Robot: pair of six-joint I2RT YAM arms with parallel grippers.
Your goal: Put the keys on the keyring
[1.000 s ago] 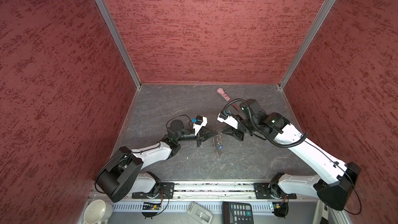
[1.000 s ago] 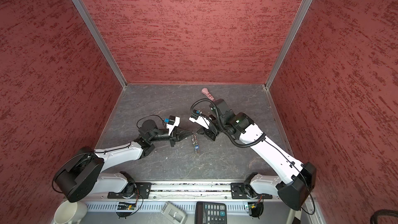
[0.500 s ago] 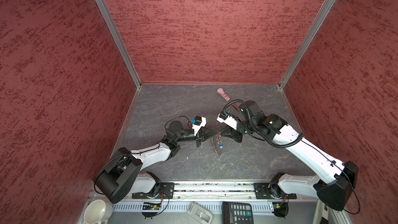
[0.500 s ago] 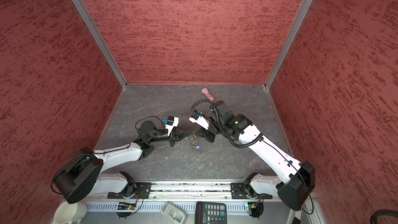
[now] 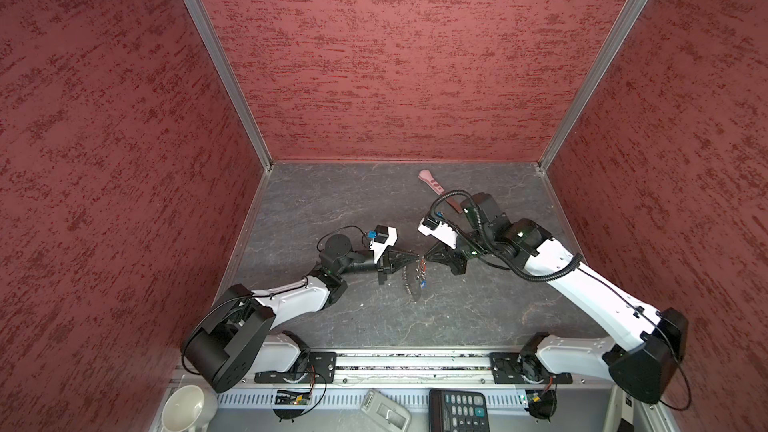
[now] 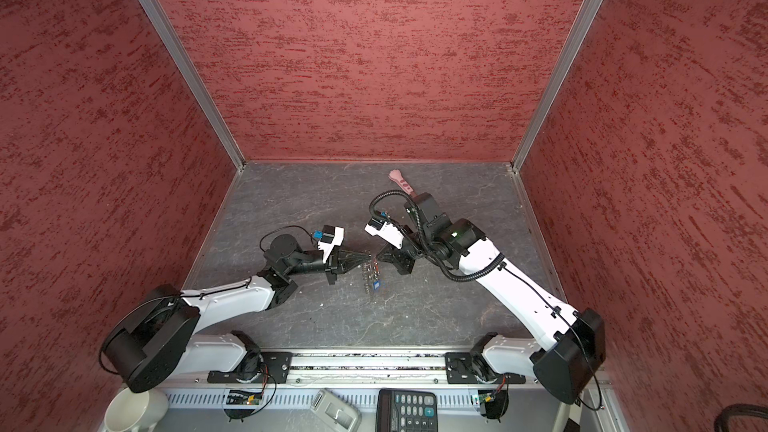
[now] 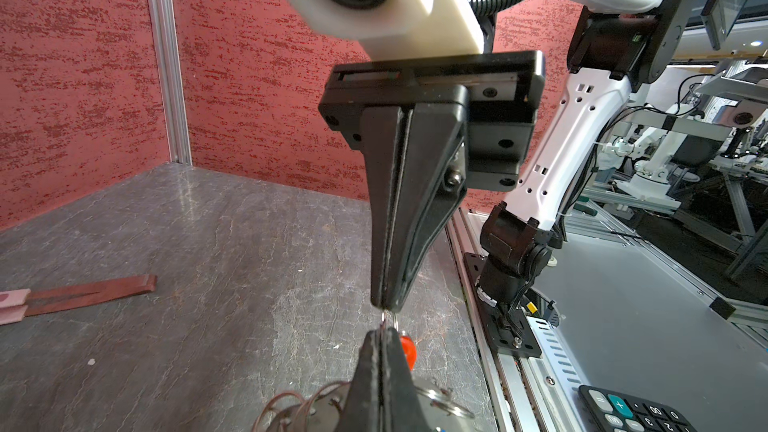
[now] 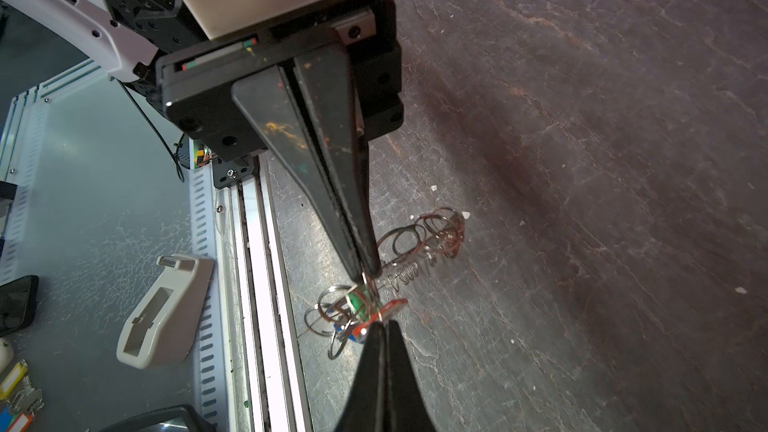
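Both grippers meet tip to tip above the middle of the table. My left gripper (image 5: 417, 261) (image 7: 382, 332) is shut on a thin wire ring of the keyring (image 5: 411, 286) (image 8: 432, 234), whose chain loops hang well above the table. My right gripper (image 5: 425, 260) (image 8: 382, 324) is shut on the small ring of the red key (image 7: 408, 352) (image 8: 388, 308). A green key (image 8: 357, 299) and a blue key (image 5: 423, 283) (image 8: 345, 332) hang in the same bunch just under the tips. How the rings are linked is hidden by the fingers.
A pink-handled tool (image 5: 432, 184) (image 7: 83, 292) with a dark flat blade lies at the back, behind the right arm. In front of the table rail sit a calculator (image 5: 461, 409), a grey plastic holder (image 5: 384, 411) and a white cup (image 5: 183, 411).
My right gripper has barely moved beside the left gripper's tips and its jaws have shut on the bunch. The left gripper has stayed shut and has hardly moved.
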